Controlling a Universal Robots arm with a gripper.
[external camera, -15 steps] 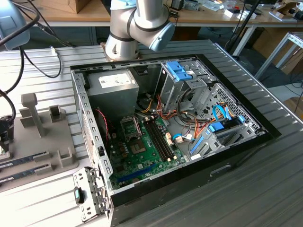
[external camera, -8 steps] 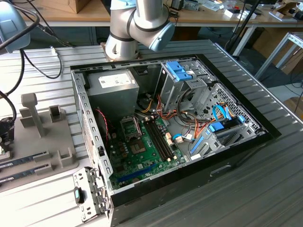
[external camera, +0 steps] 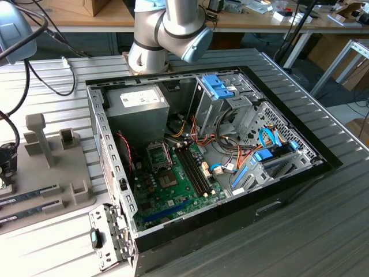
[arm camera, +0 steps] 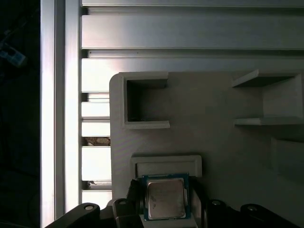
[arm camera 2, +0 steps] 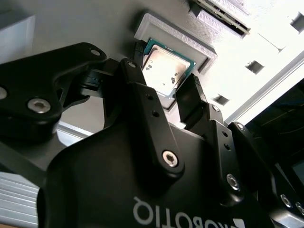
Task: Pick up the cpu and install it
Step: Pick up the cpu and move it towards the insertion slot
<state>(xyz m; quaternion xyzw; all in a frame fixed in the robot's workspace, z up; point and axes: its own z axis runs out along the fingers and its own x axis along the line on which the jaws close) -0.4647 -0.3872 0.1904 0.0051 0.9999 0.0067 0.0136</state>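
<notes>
The cpu (arm camera 2: 163,66) is a small square chip with a silver-grey top and a green-blue edge, lying at a raised grey recess of the holder plate (arm camera: 223,142). In both wrist views my gripper (arm camera 2: 164,72) straddles it, one black finger (arm camera 2: 137,57) by one side and the other by the opposite side. In the first wrist view the cpu (arm camera: 165,197) sits between the same fingertips (arm camera: 135,195), and the gripper (arm camera: 165,203) is part open around it. Inside the computer case, the dark socket frame (external camera: 158,154) lies on the green board.
The open case (external camera: 202,150) holds a grey power-supply box (external camera: 135,107), drive cages and loose cables. The arm's base (external camera: 167,29) stands behind it. At the exterior view's left, a grey fixture (external camera: 52,167) carries posts and two memory sticks (external camera: 29,199). The table top is ribbed metal.
</notes>
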